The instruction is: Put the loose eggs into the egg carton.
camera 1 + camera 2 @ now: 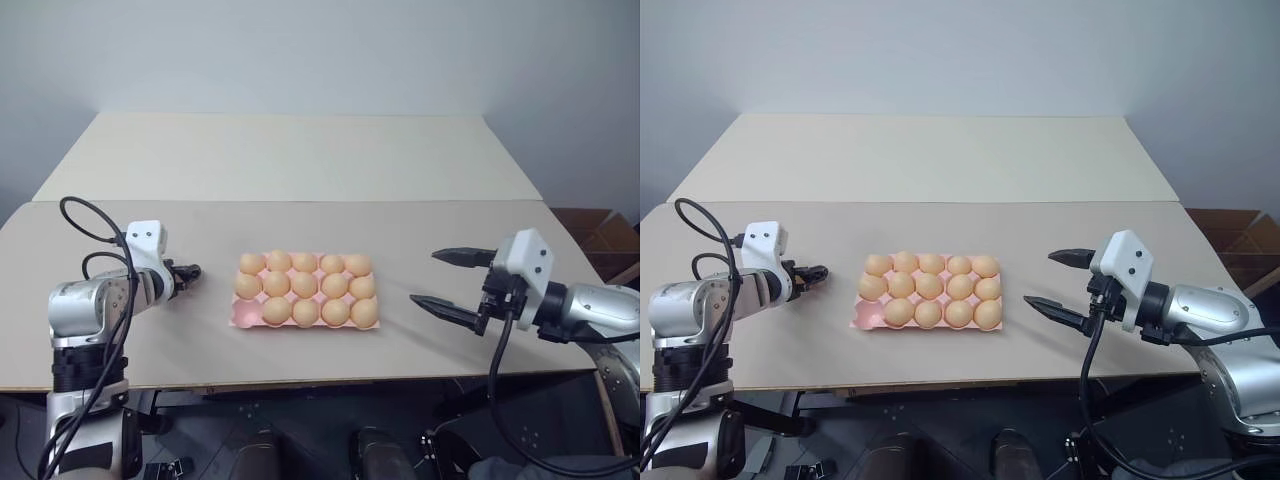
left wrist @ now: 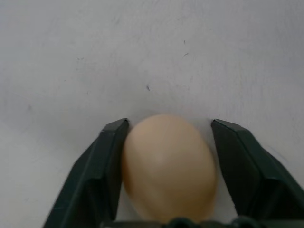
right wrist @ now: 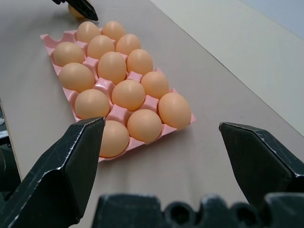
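At the left gripper [image 2: 168, 124]: stands narrowly open around one loose egg [image 2: 167, 166]. Touches the egg with one black finger [image 2: 107, 171]; on the side of the other finger, leaves a thin pale gap, so not yet clamped. Rests low on the worktop [image 1: 450, 230], to the left of the egg carton [image 1: 238, 320] and a little apart from it.

At the right gripper [image 1: 424, 277]: stands wide open, as far as possible. Holds nothing and touches nothing. Hangs above the worktop to the right of the carton, well apart from it, pointing toward it.

In the pink egg carton, in the middle of the near worktop: fourteen eggs [image 1: 304, 285] seated in three rows. Shows one empty cup, at the near left corner.

From the head views: hides the loose egg behind the left gripper, but gives the whole layout, with the carton between the two arms and a second, paler worktop behind. From the left wrist view: gives the loose egg close up, lying on the bare surface between the fingers. From the right wrist view: shows the filled cups along the length of the carton, and at the far end, past the carton, the tip of the left gripper with a small part of the egg beside it.
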Controlling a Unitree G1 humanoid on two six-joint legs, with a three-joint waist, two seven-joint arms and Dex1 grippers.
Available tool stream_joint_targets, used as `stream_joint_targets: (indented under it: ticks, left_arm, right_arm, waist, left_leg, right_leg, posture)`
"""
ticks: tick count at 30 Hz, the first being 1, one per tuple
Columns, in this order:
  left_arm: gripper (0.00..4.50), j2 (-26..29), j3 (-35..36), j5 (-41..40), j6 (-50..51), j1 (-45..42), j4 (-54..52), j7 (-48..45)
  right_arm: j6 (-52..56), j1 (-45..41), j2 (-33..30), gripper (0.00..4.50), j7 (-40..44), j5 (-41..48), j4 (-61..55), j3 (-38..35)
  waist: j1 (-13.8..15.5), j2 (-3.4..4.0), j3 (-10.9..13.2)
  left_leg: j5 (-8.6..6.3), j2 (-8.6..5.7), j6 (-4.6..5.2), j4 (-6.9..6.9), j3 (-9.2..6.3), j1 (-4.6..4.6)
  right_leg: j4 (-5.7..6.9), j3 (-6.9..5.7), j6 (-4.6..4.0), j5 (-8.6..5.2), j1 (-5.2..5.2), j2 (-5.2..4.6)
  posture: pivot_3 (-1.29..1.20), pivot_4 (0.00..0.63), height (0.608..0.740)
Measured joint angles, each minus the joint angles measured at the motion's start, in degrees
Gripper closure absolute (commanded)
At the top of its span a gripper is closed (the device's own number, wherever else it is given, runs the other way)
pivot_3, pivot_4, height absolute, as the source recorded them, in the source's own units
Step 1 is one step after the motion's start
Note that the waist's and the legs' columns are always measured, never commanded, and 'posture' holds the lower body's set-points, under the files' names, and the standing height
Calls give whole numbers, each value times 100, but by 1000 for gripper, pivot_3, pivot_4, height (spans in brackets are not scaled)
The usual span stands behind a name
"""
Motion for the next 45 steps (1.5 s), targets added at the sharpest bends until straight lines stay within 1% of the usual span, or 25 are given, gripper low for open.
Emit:
stream_joint_targets:
  ticks: [1, 5, 6, 9, 11, 13, 17, 21, 23, 24, 27, 29, 30, 31, 34, 36, 37, 39, 42, 45]
  left_arm:
    - [2722, 10, -23, 12, -15, 0, -4, -51]
    - [2722, 416, -251, -60, -70, 144, -499, -598]
    - [2722, 761, -338, -232, -221, 323, -940, -1089]
    - [2722, 1325, -406, -768, -532, 457, -1836, -2257]
    - [2722, 1537, -554, -984, -856, 602, -2174, -2929]
    - [2722, 1697, -847, -1108, -1133, 758, -2271, -3549]
    - [2722, 1905, -1427, -922, -1528, 839, -2235, -4025]
    - [2722, 1972, -1702, -757, -1693, 868, -2216, -4218]
    - [2095, 1960, -1847, -675, -1739, 868, -2205, -4237]
    - [1918, 1950, -1929, -638, -1753, 866, -2174, -4240]
    - [881, 1923, -2043, -564, -1735, 844, -2100, -4250]
    - [271, 1943, -2044, -554, -1757, 825, -2102, -4287]
    - [12, 1964, -2032, -550, -1765, 823, -2102, -4289]
    - [12, 2006, -1994, -550, -1776, 824, -2106, -4296]
    - [12, 2156, -1613, -554, -1838, 830, -2108, -4288]
    - [12, 2227, -1172, -596, -1971, 923, -2109, -4326]
    - [12, 2403, -358, -660, -2472, 1585, -1989, -4705]
    - [12, 2498, 459, -607, -3062, 2126, -1773, -5104]
    - [12, 2447, 1359, -715, -3763, 2789, -1659, -5714]
    - [12, 2404, 2015, -823, -4207, 3528, -1465, -6451]
  right_arm:
    - [34, 8, 0, 0, -53, 37, -29, -29]
    - [153, 108, 3, 0, -205, 90, -144, -148]
    - [176, 131, 7, 0, -250, 97, -188, -157]
    - [182, 156, 21, 0, -316, 100, -222, -166]
    - [183, 152, 29, 0, -356, 100, -238, -161]
    - [183, 143, 64, 0, -375, 100, -240, -140]
    - [183, 142, 90, 0, -453, 99, -261, -124]
    - [183, 185, 97, 0, -514, 100, -375, -127]
    - [184, 253, 98, 0, -545, 100, -422, -130]
    - [188, 280, 100, 0, -561, 100, -433, -129]
    - [197, 288, 101, 0, -600, 100, -438, -130]
    - [203, 287, 101, 0, -608, 101, -446, -130]
    - [205, 287, 101, 0, -611, 101, -451, -130]
    - [208, 287, 101, 0, -615, 101, -456, -130]
    - [216, 287, 101, 0, -644, 102, -464, -134]
    - [229, 281, 101, 0, -661, 114, -469, -132]
    - [227, 317, 98, 0, -578, 168, -469, -165]
    - [207, 331, 86, 0, -466, 175, -390, -180]
    - [138, 281, 1, 0, -213, 181, -192, -179]
    - [29, 230, -69, 0, 84, 187, 36, -197]
  waist:
    - [6, 0, 0]
    - [7, -3, 2]
    - [-1, -3, 2]
    - [-6, -1, 2]
    - [-2, 4, 0]
    - [2, 4, 0]
    - [7, 3, 0]
    - [9, 3, 0]
    - [10, 3, 0]
    - [11, 3, 0]
    - [12, 3, 1]
    - [11, 3, 1]
    - [8, 3, 0]
    - [3, 3, 1]
    - [-10, 3, 1]
    - [0, 3, 1]
    - [-60, 3, 1]
    - [-112, 5, 2]
    - [-106, 6, 3]
    - [-88, 5, 3]
  left_leg:
    - [0, 0, -1, 0, 0, -1]
    - [0, 2, -1, 2, -1, -10]
    - [0, 3, -1, 1, 0, -17]
    - [-1, 3, -2, 0, 2, -15]
    - [-1, 2, -1, 0, 8, -9]
    - [0, 3, -1, 1, 8, -7]
    - [3, 5, 0, 5, 5, -8]
    - [2, 4, 0, 5, 5, -12]
    - [1, 4, 2, 5, 5, -15]
    - [1, 3, 2, 5, 5, -16]
    - [1, 4, 2, 6, 5, -16]
    - [1, 4, 2, 6, 4, -14]
    - [1, 4, 2, 6, 4, -12]
    - [1, 5, 2, 6, 4, -12]
    - [1, 10, 2, 6, 3, -11]
    - [1, 8, 2, 5, 5, -13]
    - [-1, 17, 5, 3, 7, -12]
    - [-3, 17, 7, -3, 11, -12]
    - [-3, 16, 6, -3, 17, -8]
    - [-3, 17, 6, -2, 20, -3]
  right_leg:
    - [0, 0, 0, 0, 0, 0]
    - [-4, -2, 0, 0, -6, 0]
    - [-5, -1, 0, 0, -14, -1]
    - [-7, 0, -1, -1, -13, -5]
    - [-7, 1, -2, -2, -8, -5]
    - [-5, 0, -5, -4, -8, 0]
    - [-1, -1, -5, -4, -8, 5]
    - [-6, 0, -2, -4, -9, 4]
    - [-9, 0, 0, -4, -9, 3]
    - [-9, 0, 0, -4, -10, 3]
    - [-8, 0, 1, -4, -10, 3]
    - [-5, 0, 1, -4, -10, 4]
    - [-5, 0, 1, -4, -9, 4]
    - [-3, 0, 0, -4, -10, 6]
    - [-3, 0, 0, -4, -11, 10]
    - [-4, 0, 0, -5, -11, 7]
    - [-6, 4, -5, -6, -17, 9]
    - [-7, 0, -8, -9, -19, 8]
    - [-8, -3, -14, -13, -15, 1]
    - [-8, -3, -40, -29, -11, -2]
  posture:
    - [0, 150, 740]
    - [0, 150, 740]
    - [0, 150, 740]
    - [0, 150, 740]
    - [0, 150, 740]
    - [0, 150, 740]
    - [0, 150, 740]
    - [0, 150, 740]
    - [0, 150, 740]
    - [0, 150, 740]
    - [0, 150, 740]
    - [0, 150, 740]
    - [0, 150, 740]
    - [0, 150, 740]
    - [0, 150, 740]
    - [0, 150, 740]
    - [0, 150, 740]
    - [0, 150, 740]
    - [0, 150, 740]
    - [0, 150, 740]
